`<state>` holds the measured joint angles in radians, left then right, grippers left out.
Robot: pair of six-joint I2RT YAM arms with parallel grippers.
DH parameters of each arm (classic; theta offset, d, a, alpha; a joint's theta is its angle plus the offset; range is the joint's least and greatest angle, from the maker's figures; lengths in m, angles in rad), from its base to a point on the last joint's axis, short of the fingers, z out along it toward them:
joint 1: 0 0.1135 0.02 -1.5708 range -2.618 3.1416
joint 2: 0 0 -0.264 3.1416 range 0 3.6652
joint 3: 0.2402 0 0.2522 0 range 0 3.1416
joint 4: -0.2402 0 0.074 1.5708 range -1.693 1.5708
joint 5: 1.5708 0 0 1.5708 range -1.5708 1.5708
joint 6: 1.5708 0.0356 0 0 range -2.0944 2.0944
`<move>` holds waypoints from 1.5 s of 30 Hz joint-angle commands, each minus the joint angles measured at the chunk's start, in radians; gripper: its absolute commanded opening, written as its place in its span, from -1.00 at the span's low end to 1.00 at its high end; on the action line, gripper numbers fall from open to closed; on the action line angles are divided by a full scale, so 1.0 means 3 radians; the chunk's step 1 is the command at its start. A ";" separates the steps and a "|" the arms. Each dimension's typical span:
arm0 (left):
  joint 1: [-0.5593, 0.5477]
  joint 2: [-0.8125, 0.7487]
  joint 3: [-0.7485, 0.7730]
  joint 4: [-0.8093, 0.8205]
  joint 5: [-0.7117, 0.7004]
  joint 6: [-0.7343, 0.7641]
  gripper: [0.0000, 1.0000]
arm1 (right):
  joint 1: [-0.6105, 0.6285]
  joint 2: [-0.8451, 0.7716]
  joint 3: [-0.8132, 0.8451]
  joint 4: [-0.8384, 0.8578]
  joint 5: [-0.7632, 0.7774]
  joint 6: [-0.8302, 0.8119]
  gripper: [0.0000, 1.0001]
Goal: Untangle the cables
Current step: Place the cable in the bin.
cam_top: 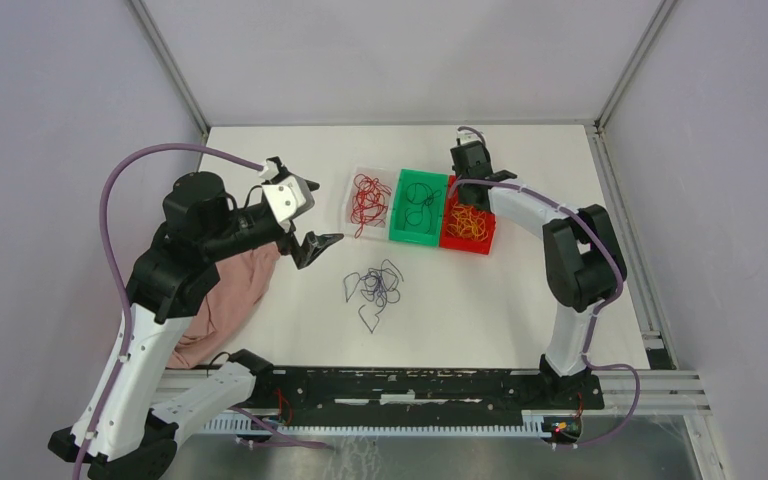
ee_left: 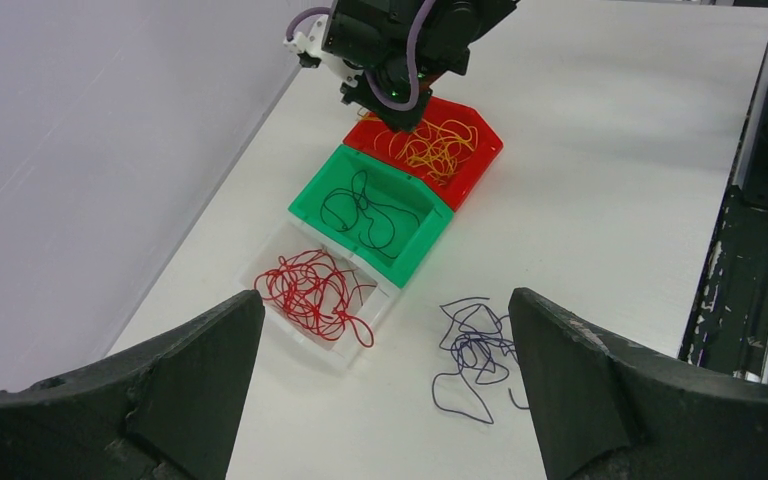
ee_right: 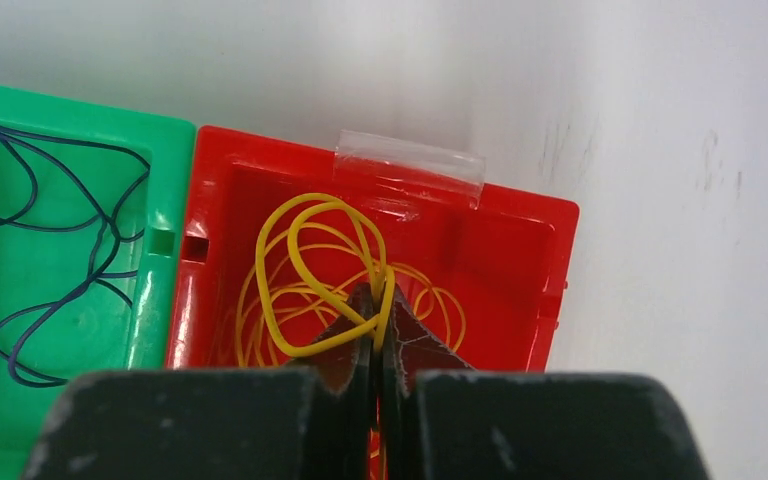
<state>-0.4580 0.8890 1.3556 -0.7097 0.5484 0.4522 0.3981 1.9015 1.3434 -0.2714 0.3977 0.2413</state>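
The cables lie sorted by colour. Red cables (cam_top: 367,198) (ee_left: 312,290) fill a clear tray, a dark cable (ee_left: 365,210) lies in the green bin (cam_top: 401,228), and yellow cables (ee_right: 300,290) (ee_left: 430,148) sit in the red bin (cam_top: 465,243). A dark blue tangle (cam_top: 378,285) (ee_left: 475,345) rests loose on the white table. My left gripper (cam_top: 312,216) (ee_left: 385,300) hovers open above the table, left of the tangle and the tray, holding nothing. My right gripper (ee_right: 375,300) (cam_top: 467,187) reaches down into the red bin, shut on a yellow cable loop.
A pink cloth (cam_top: 232,290) lies under my left arm at the table's left edge. The three containers stand side by side at mid-table. Grey enclosure walls bound the back and sides, and a black rail (cam_top: 410,385) runs along the near edge.
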 commanded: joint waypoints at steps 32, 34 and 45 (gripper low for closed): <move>-0.0011 0.0099 0.0058 -0.0164 -0.0168 0.0146 0.99 | -0.0024 -0.0645 -0.0235 -0.0170 -0.0601 0.0606 -0.43; -0.0010 0.0140 0.0058 -0.0207 -0.0207 0.0154 0.99 | -0.0028 -0.0604 -0.0352 -0.0097 -0.0615 0.0650 -0.52; 0.0020 0.0543 0.0015 -0.0703 -0.0466 0.0238 0.98 | -0.0016 -0.0811 -0.0401 -0.0069 -0.0559 0.0601 -0.16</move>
<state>-0.4576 1.0210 1.3582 -0.8623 0.4583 0.4915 0.3954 1.7710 1.2125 -0.3500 0.2153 0.4263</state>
